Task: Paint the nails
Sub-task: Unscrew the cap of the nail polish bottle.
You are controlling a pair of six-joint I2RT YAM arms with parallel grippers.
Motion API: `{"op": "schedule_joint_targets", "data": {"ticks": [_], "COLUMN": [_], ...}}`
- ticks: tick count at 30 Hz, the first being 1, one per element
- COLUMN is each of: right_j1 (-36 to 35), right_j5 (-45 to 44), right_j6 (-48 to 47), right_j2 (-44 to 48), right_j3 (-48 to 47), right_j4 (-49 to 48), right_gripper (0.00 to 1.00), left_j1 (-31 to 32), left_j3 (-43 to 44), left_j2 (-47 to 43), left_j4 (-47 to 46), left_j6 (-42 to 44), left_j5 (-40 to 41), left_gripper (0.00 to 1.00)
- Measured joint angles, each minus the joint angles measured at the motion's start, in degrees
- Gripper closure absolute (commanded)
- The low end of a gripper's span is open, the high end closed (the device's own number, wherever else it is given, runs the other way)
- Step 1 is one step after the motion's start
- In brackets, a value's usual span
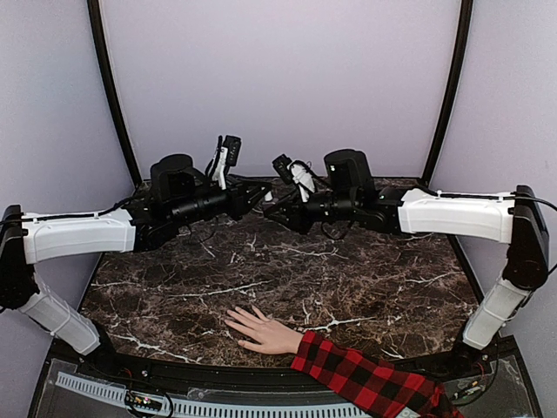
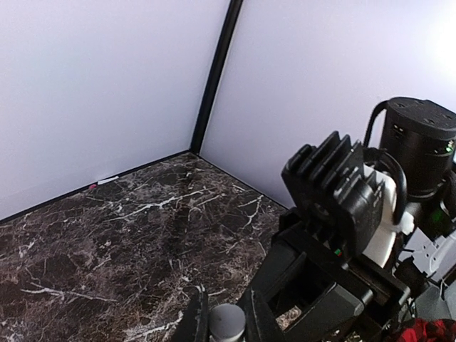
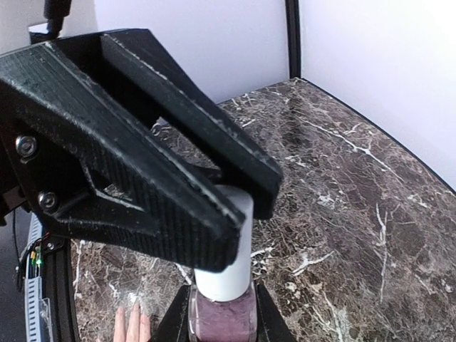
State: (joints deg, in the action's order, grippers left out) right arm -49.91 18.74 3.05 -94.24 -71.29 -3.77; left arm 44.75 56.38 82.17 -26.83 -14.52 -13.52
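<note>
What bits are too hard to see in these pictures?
- Nails: too small in the top view; the right wrist view's bottom edge cuts off the fingers.
- Polish bottle: cut off at that same edge; mostly hidden from above between the left gripper and right gripper.
- Sleeve: runs off the top view's bottom edge.

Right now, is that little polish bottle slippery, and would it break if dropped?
Probably slippery: the polish bottle looks smooth and glassy. Likely breakable too, since it seems glass and hangs above a hard marble table.

Glossy dark marble-look table [image 1: 348, 279], plaid cloth sleeve [image 1: 365, 379]
</note>
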Motion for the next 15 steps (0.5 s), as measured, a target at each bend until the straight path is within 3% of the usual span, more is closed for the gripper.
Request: {"op": "schedule_joint_targets", "data": {"ticks": [9, 15], "right_j1": [-0.02, -0.26], "right_j5": [-8.46, -11.96], "right_j6": [2.08, 2.25], "right_j2": [-2.12, -2.64], "right_j3": [-1.79, -2.19], "right_j4": [0.98, 1.42], "right_gripper": [1.00, 1.00], "left_j1": [3.19, 4.39], "left_j3": [3.78, 6.27], "left_j2": [4.55, 6.54], "left_j4": [1.22, 3.39], "left_j6": [-4.83, -6.93], "left_j5": [14.80, 20.20], "left_gripper": [1.00, 1.00]}}
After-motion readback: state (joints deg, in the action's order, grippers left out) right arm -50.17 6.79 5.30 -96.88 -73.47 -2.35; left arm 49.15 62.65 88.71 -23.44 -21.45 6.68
